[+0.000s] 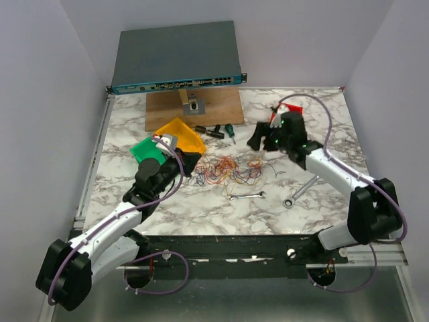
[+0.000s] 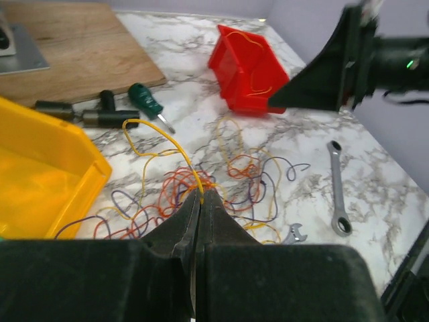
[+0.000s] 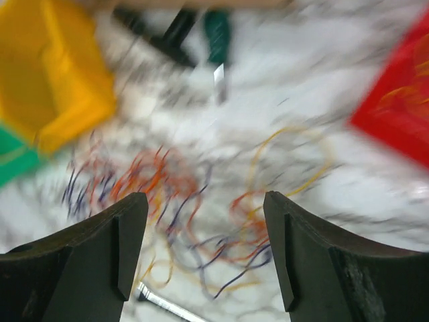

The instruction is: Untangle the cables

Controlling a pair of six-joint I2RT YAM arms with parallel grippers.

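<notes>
Cables: most lie in one messy heap in the middle of the counter.
Left hand: pinched shut on one yellow cable up in the air by the heap's left end.
Right hand: fingers wide apart, holding nothing, above the heap.
Done: one yellow strand lies in the red bin.
Left to do: nearly all of it, I think.

Marble-patterned table, pale lilac walls
</notes>
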